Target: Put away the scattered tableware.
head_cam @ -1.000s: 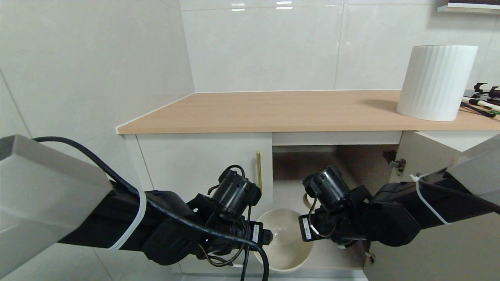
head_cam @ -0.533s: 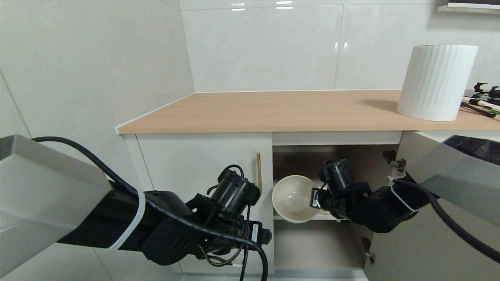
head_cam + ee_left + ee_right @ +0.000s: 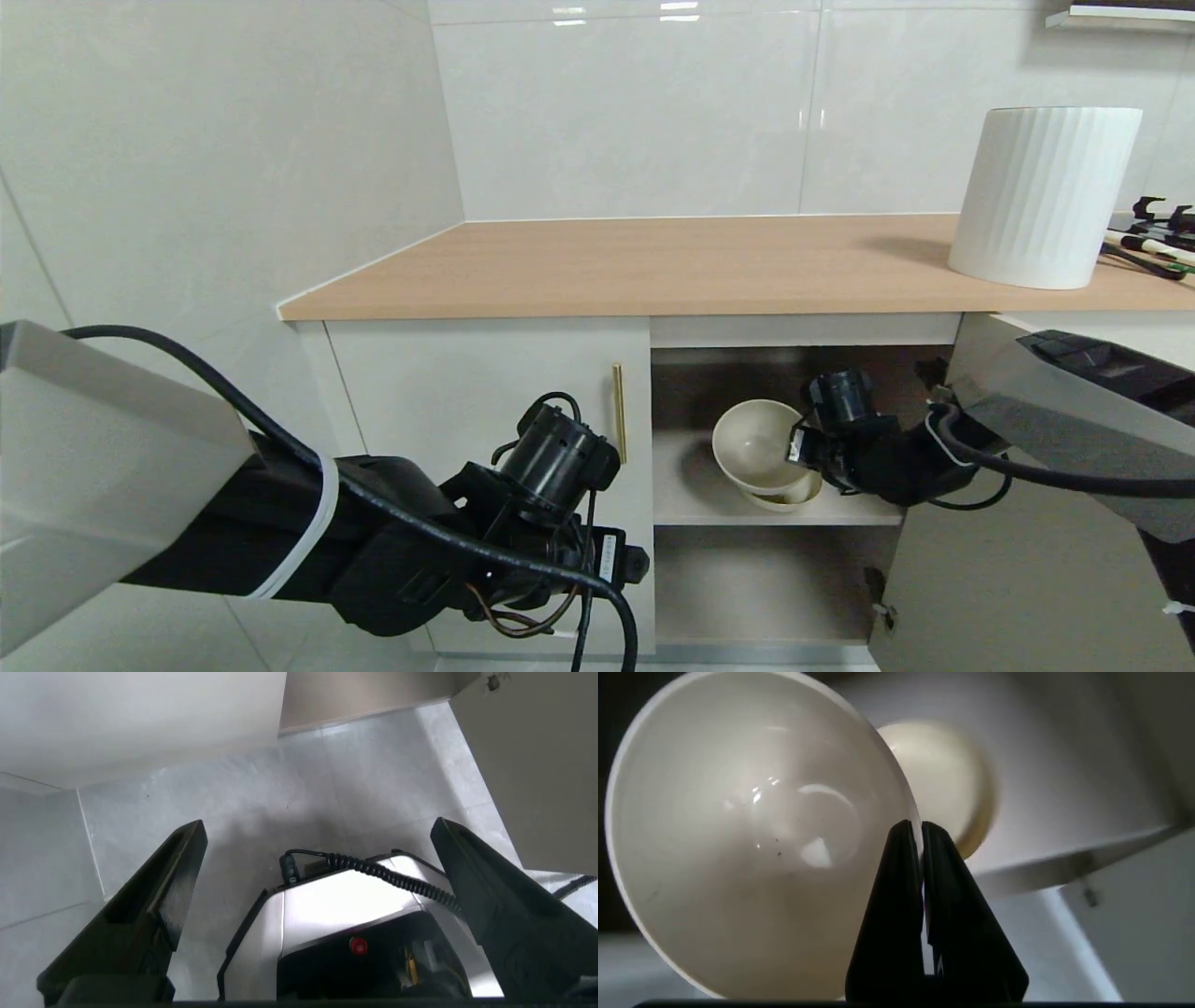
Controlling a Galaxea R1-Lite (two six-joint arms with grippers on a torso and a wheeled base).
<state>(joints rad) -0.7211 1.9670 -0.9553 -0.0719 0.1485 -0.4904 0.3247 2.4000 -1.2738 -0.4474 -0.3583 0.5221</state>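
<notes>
On top, the wooden bench (image 3: 653, 266), with a white ribbed container (image 3: 1046, 196) at its right end. Past that, a few long thin items (image 3: 1153, 245), too small to name.

Under the bench, the cabinet (image 3: 485, 401): left door shut, right door (image 3: 934, 579) swung open, upper shelf (image 3: 691, 495) exposed.

Inside, over that shelf, the cream bowl (image 3: 756, 446), tilted with its opening toward the front. Pinched at the rim by the right gripper (image 3: 922, 838), fingers closed narrow on the wall of the bowl.

Directly under the bowl, a smaller cream dish (image 3: 792, 499) resting on the shelf; impossible to tell whether touching or just apart.

Low in front of the shut door, the left gripper (image 3: 318, 835), fingers spread wide, holding nothing.

By judgement, close to the end for this bowl: inside the cabinet, not yet set down and released. Left to do, probably: level the bowl, lower onto the dish or beside, open the fingers, draw the arm out, perhaps shut the door. Possibly more tableware among the thin items on the bench.
</notes>
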